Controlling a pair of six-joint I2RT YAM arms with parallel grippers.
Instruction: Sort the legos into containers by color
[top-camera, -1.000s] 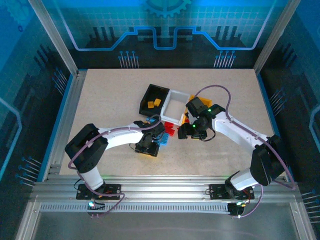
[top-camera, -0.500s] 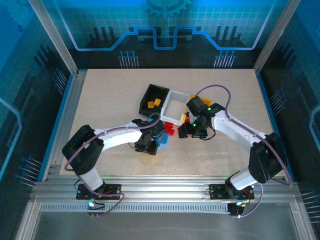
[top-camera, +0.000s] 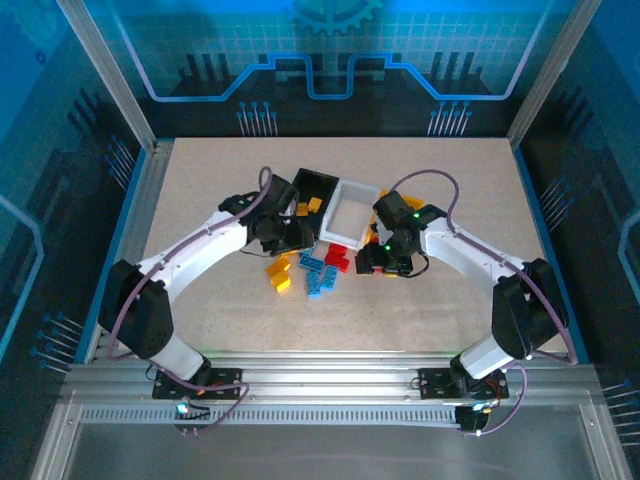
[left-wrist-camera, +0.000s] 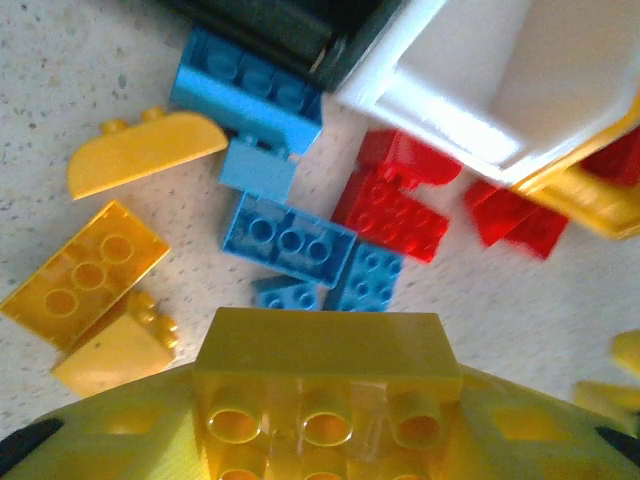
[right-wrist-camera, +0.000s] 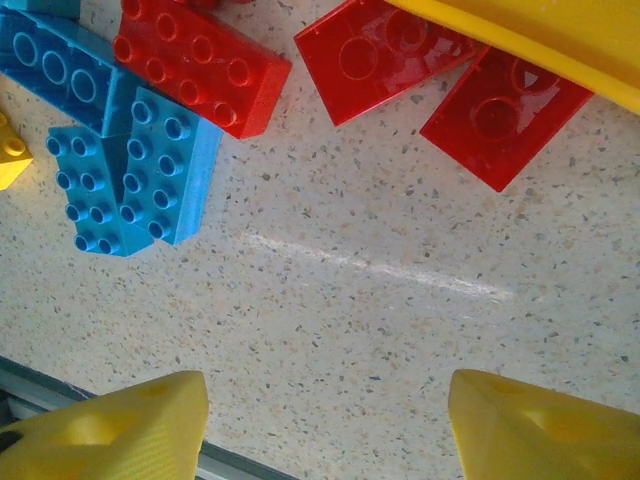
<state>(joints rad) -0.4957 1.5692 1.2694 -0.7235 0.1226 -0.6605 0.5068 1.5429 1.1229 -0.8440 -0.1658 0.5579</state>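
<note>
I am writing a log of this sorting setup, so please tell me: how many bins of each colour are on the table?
black bin: 1
white bin: 1
orange-yellow bin: 1
Total: 3

Both arms reach inward, left hand (top-camera: 284, 236) clamping a yellow brick (left-wrist-camera: 320, 362), right hand (right-wrist-camera: 325, 418) spread wide.

Left pincer (top-camera: 285, 236), brick (left-wrist-camera: 320, 360) now beside bin (top-camera: 322, 180)
</note>
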